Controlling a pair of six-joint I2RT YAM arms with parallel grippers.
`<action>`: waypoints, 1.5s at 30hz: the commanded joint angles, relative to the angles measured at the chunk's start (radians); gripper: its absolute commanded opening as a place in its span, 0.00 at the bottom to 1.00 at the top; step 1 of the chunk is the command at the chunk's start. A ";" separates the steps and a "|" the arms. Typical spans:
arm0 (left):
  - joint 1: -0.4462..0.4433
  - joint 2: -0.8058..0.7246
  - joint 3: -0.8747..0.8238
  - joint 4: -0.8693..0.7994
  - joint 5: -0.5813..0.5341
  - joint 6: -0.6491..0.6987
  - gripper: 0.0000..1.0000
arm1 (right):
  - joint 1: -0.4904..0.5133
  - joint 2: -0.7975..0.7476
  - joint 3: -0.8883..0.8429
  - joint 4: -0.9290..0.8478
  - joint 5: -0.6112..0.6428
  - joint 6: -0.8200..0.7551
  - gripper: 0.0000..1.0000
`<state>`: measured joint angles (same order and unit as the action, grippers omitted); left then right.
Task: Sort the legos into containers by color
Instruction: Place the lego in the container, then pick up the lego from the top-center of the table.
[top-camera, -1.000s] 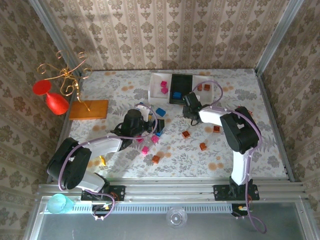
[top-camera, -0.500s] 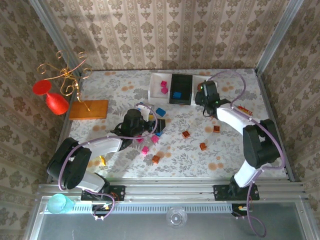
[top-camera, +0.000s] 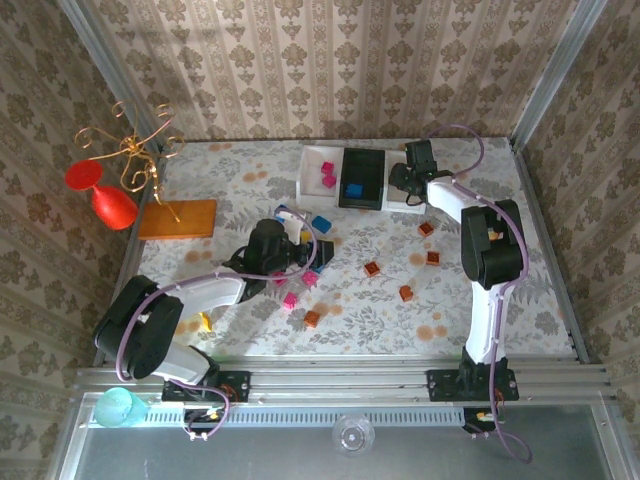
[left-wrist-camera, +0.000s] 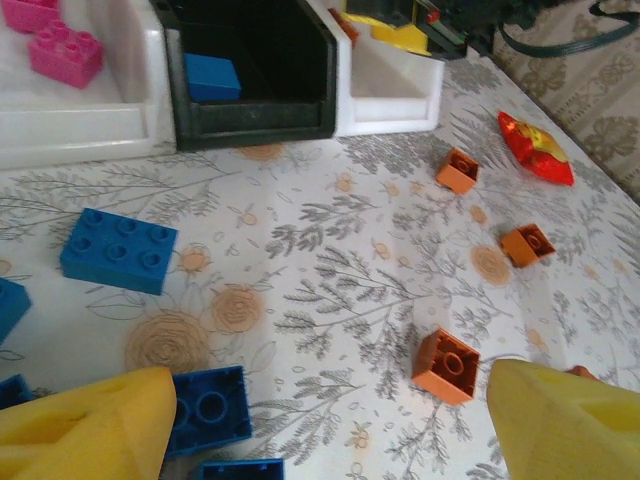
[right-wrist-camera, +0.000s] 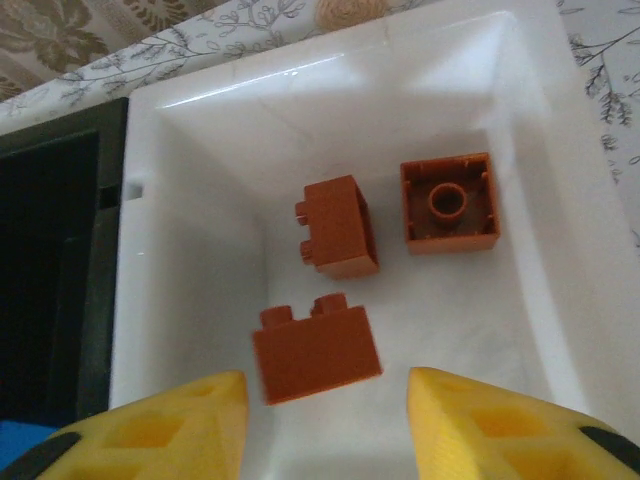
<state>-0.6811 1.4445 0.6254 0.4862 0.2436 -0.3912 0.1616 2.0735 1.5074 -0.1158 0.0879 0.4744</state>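
Observation:
My right gripper (right-wrist-camera: 325, 425) hangs open over the right white container (right-wrist-camera: 190, 210), and in the top view it (top-camera: 402, 183) is at the back of the table. An orange-brown lego (right-wrist-camera: 316, 352) lies between its fingers, touching neither. Two more orange-brown legos (right-wrist-camera: 338, 226) (right-wrist-camera: 449, 203) rest in that tray. My left gripper (left-wrist-camera: 330, 430) stands open low over the table, with a blue lego (left-wrist-camera: 205, 408) by its left finger and an orange lego (left-wrist-camera: 446, 365) near its right one. The black container (left-wrist-camera: 250, 115) holds a blue lego (left-wrist-camera: 212, 77). The left white container (left-wrist-camera: 80, 130) holds pink legos (left-wrist-camera: 65, 50).
Loose legos dot the table: blue (top-camera: 320, 223), pink (top-camera: 290, 300), orange (top-camera: 406, 293). A red-yellow snack packet (left-wrist-camera: 535, 148) lies to the right. A flat orange board (top-camera: 177, 218) and a gold stand with a red glass (top-camera: 110, 190) occupy the left.
My right arm swung from the table's middle back over the right white container and opened, letting an orange-brown lego go into it. The left arm has stayed put.

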 joint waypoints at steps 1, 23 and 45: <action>-0.026 0.010 0.039 0.009 0.046 0.035 0.83 | 0.001 -0.107 -0.058 -0.001 -0.053 -0.011 0.54; 0.067 -0.009 0.082 -0.272 -0.251 0.092 0.86 | 0.267 -0.758 -0.691 -0.033 -0.043 -0.150 0.90; 0.300 0.466 0.566 -0.598 -0.235 0.144 0.79 | 0.375 -0.802 -0.867 0.215 -0.067 -0.217 1.00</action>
<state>-0.3943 1.8565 1.1275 -0.0380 -0.0139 -0.2855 0.5323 1.3010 0.6502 0.0505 0.0380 0.2604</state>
